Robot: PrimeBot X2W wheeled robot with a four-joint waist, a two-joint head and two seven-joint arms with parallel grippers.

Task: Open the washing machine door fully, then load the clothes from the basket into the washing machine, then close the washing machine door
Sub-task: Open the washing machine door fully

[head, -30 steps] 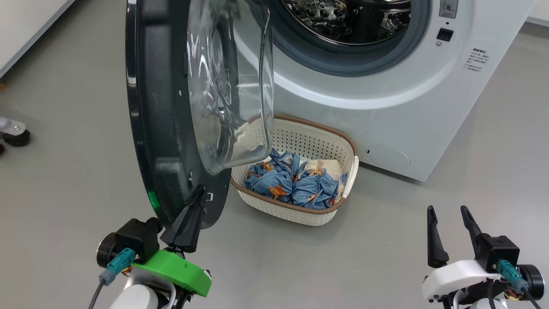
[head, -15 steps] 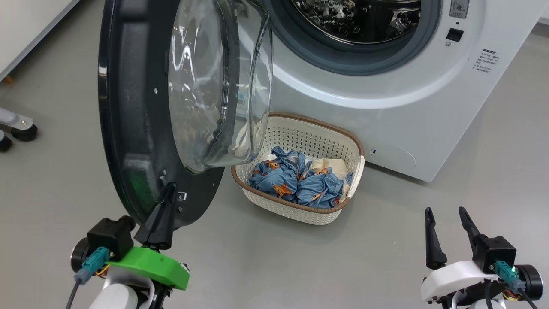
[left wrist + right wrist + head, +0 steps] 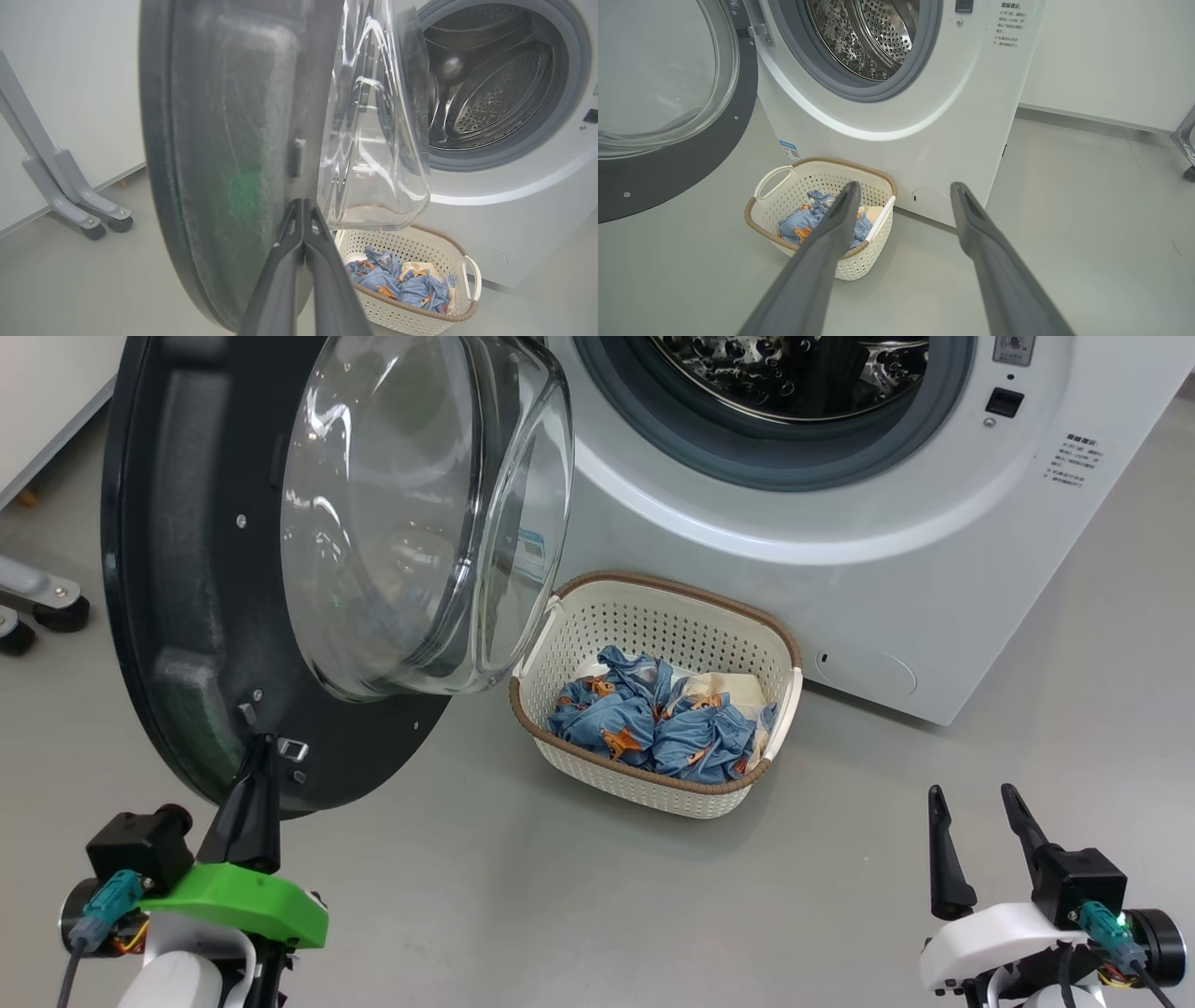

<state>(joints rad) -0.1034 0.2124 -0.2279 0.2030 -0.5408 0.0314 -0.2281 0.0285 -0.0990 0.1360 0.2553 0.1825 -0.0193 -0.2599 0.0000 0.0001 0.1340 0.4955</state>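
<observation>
Near left, the left gripper (image 3: pixel 263 751), fingers pressed together, is set tip-first at the inner black face of the washing machine door (image 3: pixel 177 616); a slip off that smooth rim is judged possible; near right, the right gripper (image 3: pixel 971 793) is held apart, empty; the door's clear bulging glass hangs just beside the basket (image 3: pixel 653 784), so reaching the clothes (image 3: pixel 653 723) could snag it; farther, the washing machine (image 3: pixel 840 579) is seen with its drum exposed.

Left pincer (image 3: pixel 260 744) green-mounted; right pincer (image 3: pixel 971 791) white-mounted; dark fingers (image 3: pixel 943 863), teal plugs (image 3: pixel 1103 920).
</observation>
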